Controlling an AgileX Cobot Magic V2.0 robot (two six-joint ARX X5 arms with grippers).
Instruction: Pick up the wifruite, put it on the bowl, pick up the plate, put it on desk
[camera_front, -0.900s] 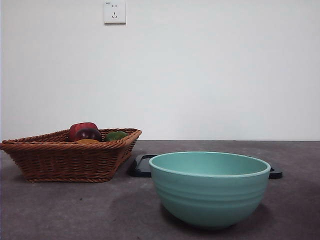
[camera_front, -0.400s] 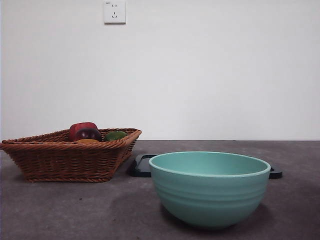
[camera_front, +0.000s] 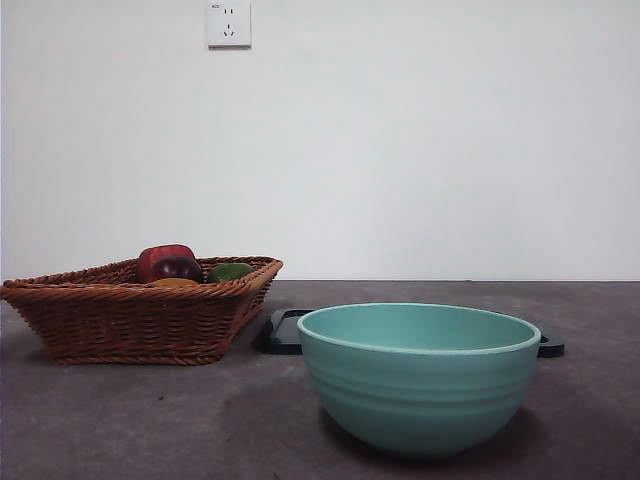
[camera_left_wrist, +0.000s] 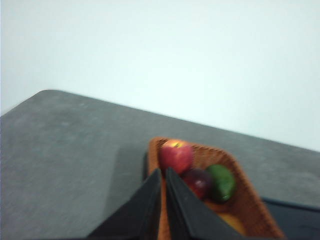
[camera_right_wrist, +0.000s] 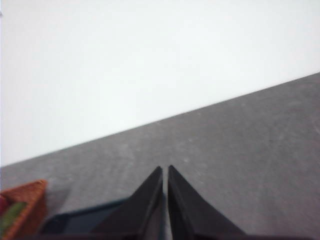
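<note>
From where I sit, the pick turns on my left end effector (camera_left_wrist: 163, 172): it hangs short of the wicker basket (camera_front: 140, 315), jaws pinched almost together and holding nothing. The wifruite (camera_left_wrist: 231, 221) lies ahead of those tips at about one o'clock, in the basket beside the dark purple fruit (camera_left_wrist: 198, 182). My right end effector (camera_right_wrist: 165, 172), jaws likewise nearly shut and empty, looks over the plate and bench (camera_right_wrist: 250, 145) well apart from the basket, so I judge the left arm nearer. The wifruite shows as the green fruit, blurred in the wrist view; I cannot tell its long axis. On the front camera the teal bowl (camera_front: 420, 378) stands at about four o'clock from the basket, with a dark flat plate (camera_front: 285, 333) behind it.
</note>
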